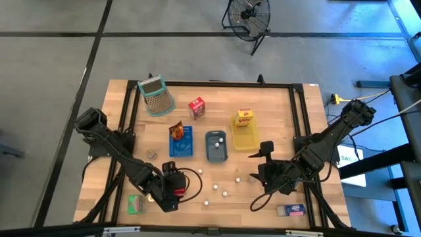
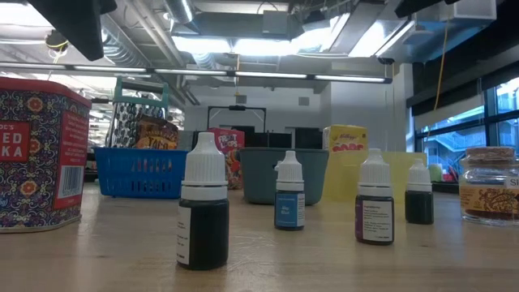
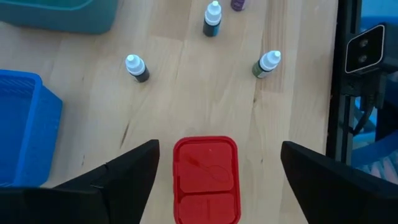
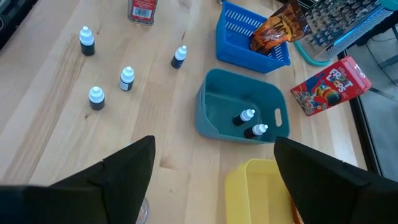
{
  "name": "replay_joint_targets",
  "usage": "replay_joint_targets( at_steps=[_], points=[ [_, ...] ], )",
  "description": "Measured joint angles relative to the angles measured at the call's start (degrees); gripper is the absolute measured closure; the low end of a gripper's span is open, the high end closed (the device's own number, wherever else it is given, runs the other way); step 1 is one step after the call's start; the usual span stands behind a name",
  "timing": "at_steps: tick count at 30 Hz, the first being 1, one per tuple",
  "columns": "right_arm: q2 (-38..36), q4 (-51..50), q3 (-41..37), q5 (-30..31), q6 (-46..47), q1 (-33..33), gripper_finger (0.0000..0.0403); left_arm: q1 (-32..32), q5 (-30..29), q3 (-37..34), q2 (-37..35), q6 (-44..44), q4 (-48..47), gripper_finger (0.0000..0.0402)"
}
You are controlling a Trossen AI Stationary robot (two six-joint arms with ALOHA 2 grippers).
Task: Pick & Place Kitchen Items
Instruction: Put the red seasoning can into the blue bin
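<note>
A red tin (image 3: 206,177) stands on the table near its front left, and shows at the left in the low view (image 2: 36,154). My left gripper (image 3: 219,145) hangs open above it, one finger on either side, with a gap on both sides. Several small white-capped dropper bottles (image 1: 222,178) stand on the wood before the trays. Two more bottles (image 4: 244,117) lie in the grey-blue tray (image 4: 211,118). My right gripper (image 4: 214,142) is open over bare wood near the yellow tray (image 4: 261,186), with nothing between its fingers.
A blue basket (image 1: 181,146) holds a brown packet (image 1: 176,131). A yellow carton (image 1: 245,118) sits in the yellow tray. A red carton (image 1: 197,107) and a box grater (image 1: 156,95) stand at the back. A green carton (image 1: 136,204), a blue carton (image 1: 291,210) and a small jar (image 1: 152,154) stand nearer.
</note>
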Motion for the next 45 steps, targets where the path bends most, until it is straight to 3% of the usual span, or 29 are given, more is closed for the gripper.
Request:
replay_joint_targets(
  at_steps=[11,23,29,45],
  points=[
    [0.0,1.0,0.0,0.0,-1.0,0.0,0.0071,0.1,3.9,0.0,0.0,-4.4,-0.3,0.0068],
    [0.0,2.3,0.0,0.0,-2.3,0.0,0.0071,0.5,1.7,0.0,0.0,-0.1,-1.4,0.0068],
    [0.0,2.7,0.0,0.0,-3.1,0.0,0.0071,0.5,1.8,0.0,0.0,-4.2,-1.4,0.0068],
    [0.0,3.6,0.0,-1.0,-4.5,0.0,0.007,1.9,2.6,0.0,1.1,-4.1,-1.4,0.0068]
  ],
)
